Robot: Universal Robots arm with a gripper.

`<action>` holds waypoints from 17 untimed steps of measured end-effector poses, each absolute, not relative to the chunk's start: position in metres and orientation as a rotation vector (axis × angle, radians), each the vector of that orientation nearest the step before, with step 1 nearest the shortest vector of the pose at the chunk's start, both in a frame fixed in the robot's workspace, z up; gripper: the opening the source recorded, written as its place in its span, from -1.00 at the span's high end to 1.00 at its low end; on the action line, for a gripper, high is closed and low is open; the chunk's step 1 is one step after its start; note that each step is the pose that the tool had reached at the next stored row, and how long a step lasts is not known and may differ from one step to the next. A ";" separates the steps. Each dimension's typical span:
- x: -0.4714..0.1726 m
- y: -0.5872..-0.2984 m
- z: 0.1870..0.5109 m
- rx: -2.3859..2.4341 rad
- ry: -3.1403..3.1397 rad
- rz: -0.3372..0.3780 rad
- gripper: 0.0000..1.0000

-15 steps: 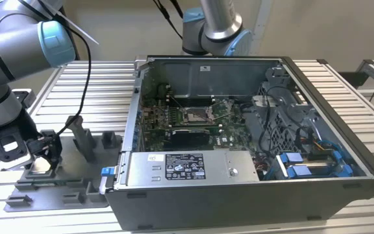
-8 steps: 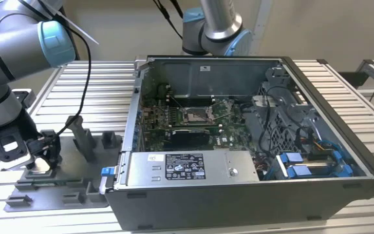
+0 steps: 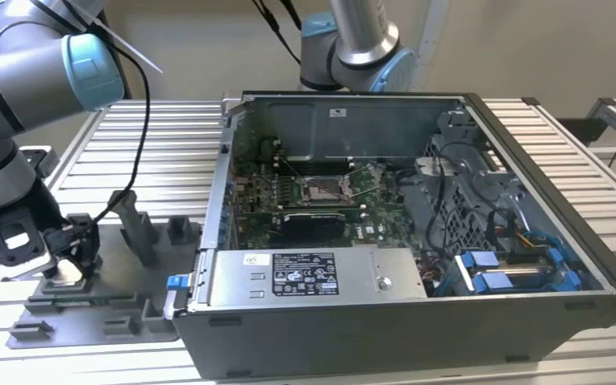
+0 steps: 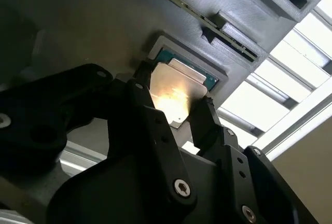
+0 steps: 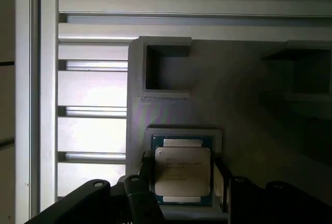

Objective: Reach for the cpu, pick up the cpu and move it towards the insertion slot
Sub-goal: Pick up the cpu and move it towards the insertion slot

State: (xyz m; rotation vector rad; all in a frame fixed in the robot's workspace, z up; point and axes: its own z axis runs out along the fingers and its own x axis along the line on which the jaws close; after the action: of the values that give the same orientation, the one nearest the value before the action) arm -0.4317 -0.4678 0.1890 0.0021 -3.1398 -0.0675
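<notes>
Arm (image 3: 9,96) folded down at the exterior view's left, wrist vertical, gripper (image 3: 62,265) pointing straight down. In the first wrist view the two black fingers (image 5: 145,175) press on opposite edges of the cpu (image 5: 182,171), jaws closed to chip width.

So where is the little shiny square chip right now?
The small silvery square chip sits in a recess of the grey plastic tray, at the exterior view's left, right under the black tool.
</notes>
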 end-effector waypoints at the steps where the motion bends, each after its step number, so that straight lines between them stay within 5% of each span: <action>1: -0.432 -0.468 0.192 0.002 -3.139 -0.069 1.00; 17: -0.432 -0.468 0.221 0.002 -3.139 -0.076 1.00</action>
State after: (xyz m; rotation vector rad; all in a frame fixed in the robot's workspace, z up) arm -0.4317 -0.4678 0.2210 0.0020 -3.1388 -0.0757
